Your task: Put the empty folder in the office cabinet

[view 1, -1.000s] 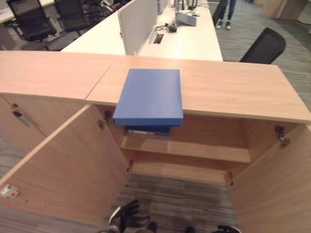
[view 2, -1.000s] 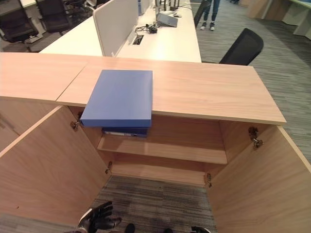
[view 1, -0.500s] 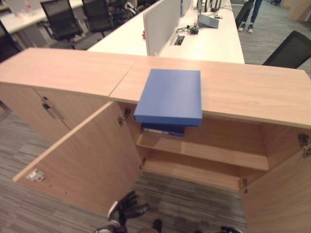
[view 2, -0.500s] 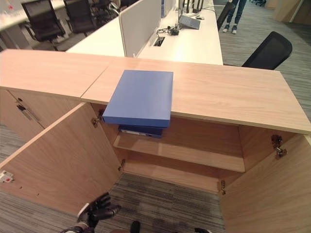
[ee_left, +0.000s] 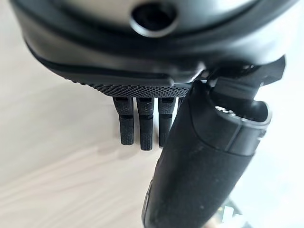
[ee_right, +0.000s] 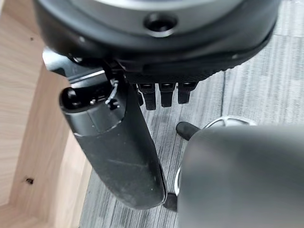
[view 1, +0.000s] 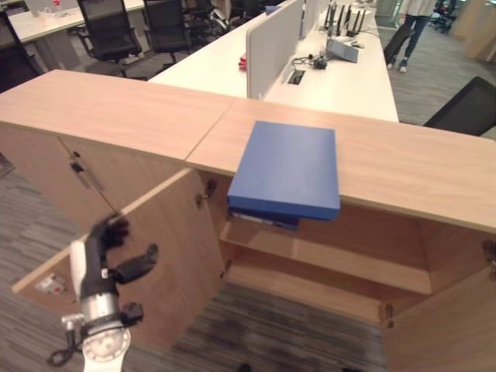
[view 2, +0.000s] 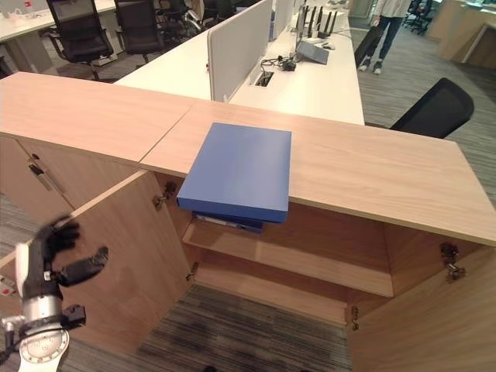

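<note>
**A:** The left hand [view 1: 105, 256] in the left eye view, how did it stand?

**B:** It was raised in front of the open left cabinet door [view 1: 167, 256]; its fingers were loosely spread and the thumb stood out to the side; it held nothing.

**A:** And the folder?

**B:** The blue folder [view 1: 288, 167] lay flat on the cabinet top [view 1: 403, 167], at the front edge, its near end jutting out past that edge above the open compartment; another blue folder [view 1: 263, 219] lay just under it, at the left end of the upper shelf [view 1: 341, 260]; the hand was well apart from both.

**A:** Did the right eye view add anything?

**B:** The same scene; the left hand [view 2: 50, 260] showed before the left door [view 2: 128, 256], the blue folder [view 2: 240, 169] on the front edge of the top; a white desk [view 2: 310, 77] with a divider stood behind the cabinet; a person [view 2: 387, 23] stood at the far end.

**A:** The left wrist view?

**B:** The fingers [ee_left: 140, 126] pointed straight, relaxed, over pale wood, with the thumb beside them; nothing lay between.

**A:** The right wrist view?

**B:** The right hand [ee_right: 161, 92] hung over grey carpet beside a wooden panel; its fingers looked straight and unburdened.
</note>
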